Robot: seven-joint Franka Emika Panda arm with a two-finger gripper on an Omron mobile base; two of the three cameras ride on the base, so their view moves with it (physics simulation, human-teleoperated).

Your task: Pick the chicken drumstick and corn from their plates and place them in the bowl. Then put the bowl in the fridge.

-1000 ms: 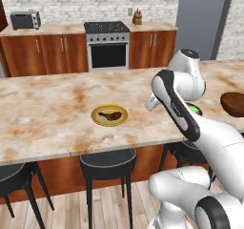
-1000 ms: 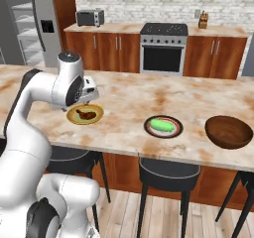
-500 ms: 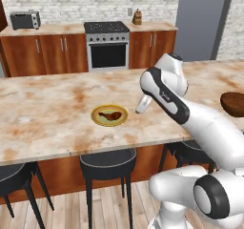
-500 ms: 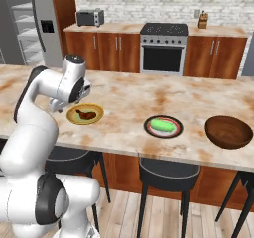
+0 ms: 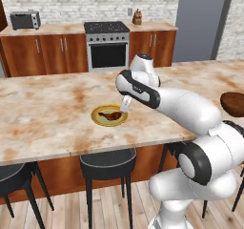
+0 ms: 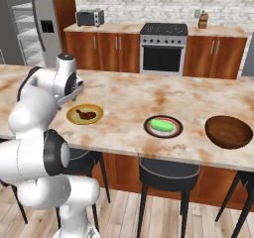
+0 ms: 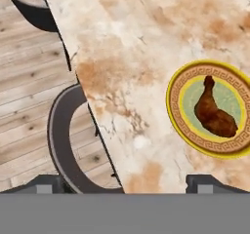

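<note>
The chicken drumstick [image 5: 110, 115] lies on the yellow-rimmed plate [image 5: 95, 116] near the island counter's front edge. My gripper [image 5: 125, 107] hangs open high above the counter, short of the plate and off to its side, nothing between its fingers. In the hand view the drumstick [image 7: 214, 112] and its plate [image 7: 172, 101] sit at the right, off to the side of my gripper [image 7: 124, 184]. The green corn [image 6: 162, 125] rests on the black-rimmed plate [image 6: 147, 128] at mid-counter. Right of it stands the dark brown bowl [image 6: 228, 131]. The fridge [image 6: 42, 29] stands at the back left, white shelves showing.
Black stools [image 5: 106, 159] stand under the counter's front edge [image 7: 97, 130]. Behind the island runs a wooden cabinet row with a steel oven [image 5: 107, 49], a toaster oven [image 5: 25, 20] and a knife block [image 5: 137, 17].
The arm has swung left along the counter, only a short way. The jaws stayed open. Nothing on the counter has moved.
</note>
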